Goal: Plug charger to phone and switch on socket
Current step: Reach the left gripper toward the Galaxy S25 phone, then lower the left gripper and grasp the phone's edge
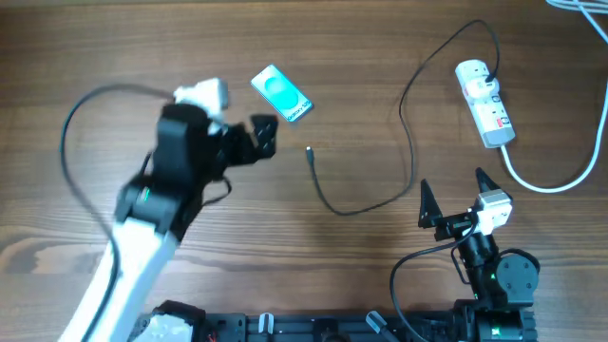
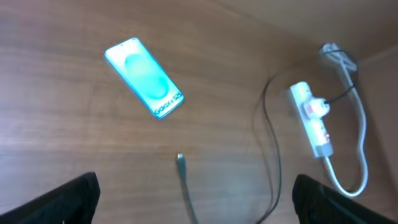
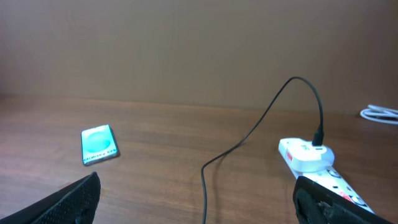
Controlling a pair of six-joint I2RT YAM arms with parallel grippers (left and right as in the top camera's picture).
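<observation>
phone lies flat, screen up, at the far middle of the table; left gripper hangs just near of it, jaws wide apart, holding nothing; charger connector tip lies loose on the table, right of that gripper, apart from the phone; its white plug sits in the socket at far right; right gripper at near right, spread wide, empty.

One phone, one charger, one socket, and two hands.
</observation>
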